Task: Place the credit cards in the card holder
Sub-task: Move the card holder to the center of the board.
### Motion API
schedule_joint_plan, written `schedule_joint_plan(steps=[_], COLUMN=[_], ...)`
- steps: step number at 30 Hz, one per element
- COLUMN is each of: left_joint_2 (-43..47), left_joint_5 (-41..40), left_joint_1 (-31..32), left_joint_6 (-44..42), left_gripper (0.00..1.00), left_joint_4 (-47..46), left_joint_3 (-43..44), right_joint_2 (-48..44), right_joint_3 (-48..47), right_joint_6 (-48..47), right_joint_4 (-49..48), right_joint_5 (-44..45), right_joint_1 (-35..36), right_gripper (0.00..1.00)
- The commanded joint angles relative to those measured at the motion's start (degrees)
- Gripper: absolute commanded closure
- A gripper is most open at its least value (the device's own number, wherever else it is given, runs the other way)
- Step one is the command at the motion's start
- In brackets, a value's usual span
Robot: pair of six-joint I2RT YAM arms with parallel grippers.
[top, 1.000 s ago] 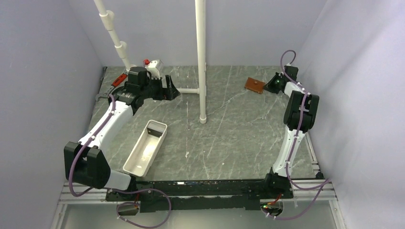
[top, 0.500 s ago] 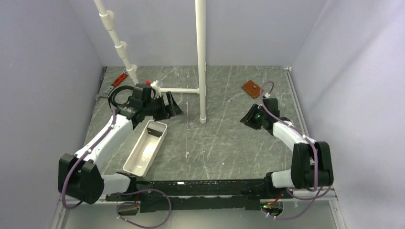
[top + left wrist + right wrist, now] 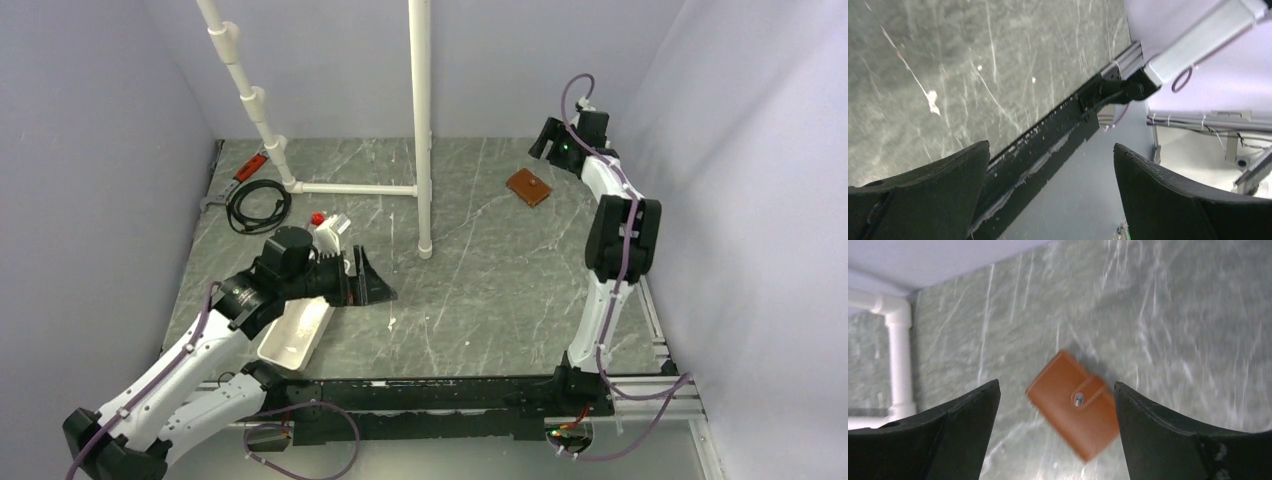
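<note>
The card holder (image 3: 528, 187) is a brown leather wallet lying closed on the grey table at the far right; its snap strap faces up. In the right wrist view the card holder (image 3: 1075, 405) lies below and between my open fingers, not touching them. My right gripper (image 3: 545, 140) hangs raised just beyond it, and my right gripper (image 3: 1056, 385) is empty. My left gripper (image 3: 378, 283) is open and empty, held above the table left of centre. In its own view my left gripper (image 3: 1051, 145) looks past the table's near edge. The credit cards are out of view.
A long white tray (image 3: 293, 338) lies at the near left, partly under my left arm. An upright white pipe (image 3: 421, 120) with a horizontal branch (image 3: 355, 188) stands mid-table. A coiled black cable (image 3: 255, 205) and a red tool (image 3: 250, 165) lie at the far left. A black rail (image 3: 1048, 145) runs along the near edge.
My right gripper opened; the arm drew back from the card holder, then rose beyond it. My left arm pulled from the far left toward the near side, over the tray.
</note>
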State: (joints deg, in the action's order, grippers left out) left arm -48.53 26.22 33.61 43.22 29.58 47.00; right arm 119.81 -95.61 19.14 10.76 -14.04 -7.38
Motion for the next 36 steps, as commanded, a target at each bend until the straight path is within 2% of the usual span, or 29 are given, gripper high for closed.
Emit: schedule_joint_plan(steps=[1,4,6,11,13,14,15,16,18,21,23,26,28,29,31,34,36], left_joint_2=[3.35,3.72,2.55,-2.00,-3.23,-3.88,-4.55,-5.34,-7.33,-10.94,-13.17,-17.07,-19.53,-20.40,-21.65,-24.32,-25.87], left_joint_5=[3.05,3.48,2.96,1.92,1.54,1.18,0.56,-0.67,-2.93,-3.96,-3.44,-1.45,-2.89,-4.77,-8.69,-13.39,-18.88], left_joint_1=[2.88,4.80,5.55,6.30,6.53,6.62,6.72,6.80,6.81,7.21,7.67,9.53,12.20,14.00,17.10,20.16,22.80], left_joint_6=[2.21,1.41,0.29,-1.53,-1.31,-1.22,-1.21,-1.20,-1.21,-0.86,0.19,1.84,2.04,1.82,1.77,1.97,1.43], left_gripper=[0.01,0.01,0.01,0.00,0.01,0.01,0.01,0.01,0.03,0.05,0.07,0.08,0.08,0.08,0.08,0.07,0.06], left_joint_4=[1.61,1.35,1.73,0.73,-0.23,-0.47,-0.38,0.05,1.45,-0.46,-3.80,-7.90,-7.99,-7.58,-7.81,-11.22,-12.31], left_joint_3=[-1.97,-2.05,-1.44,0.62,1.01,1.19,1.35,1.68,2.42,2.32,1.82,2.23,4.27,5.30,6.52,6.65,7.10], right_joint_2=[9.75,13.96,15.36,14.58,14.42,14.06,13.01,11.00,4.87,-8.26,-14.15,-18.55,-21.43,-22.96,-24.93,-22.22,-17.41], right_joint_3=[-15.00,-18.83,-19.87,-15.28,-13.82,-13.10,-11.48,-8.32,0.80,16.72,24.04,26.17,28.93,29.82,30.10,27.67,22.97], right_joint_6=[-10.83,-13.57,-15.68,-21.23,-20.83,-18.72,-15.99,-13.33,-8.17,-0.94,0.97,4.35,5.36,5.12,4.44,5.56,6.87], right_joint_4=[9.13,11.01,13.23,15.35,17.32,18.89,20.14,20.43,18.65,10.58,6.39,9.42,9.66,9.72,10.84,10.65,13.54], right_joint_5=[0.45,-0.31,0.01,11.11,14.51,16.35,16.97,15.96,13.46,7.56,4.73,1.80,-1.78,-0.01,7.95,11.87,13.68], right_joint_1=[0.34,0.76,1.86,6.86,9.18,9.50,9.89,10.15,11.18,14.04,16.12,17.12,18.49,19.51,21.08,19.70,18.83], right_gripper=[0.16,0.17,0.23,0.34,0.62,0.79,0.90,0.95,0.97,1.00,1.00,1.00,1.00,1.00,0.83,0.50,0.40])
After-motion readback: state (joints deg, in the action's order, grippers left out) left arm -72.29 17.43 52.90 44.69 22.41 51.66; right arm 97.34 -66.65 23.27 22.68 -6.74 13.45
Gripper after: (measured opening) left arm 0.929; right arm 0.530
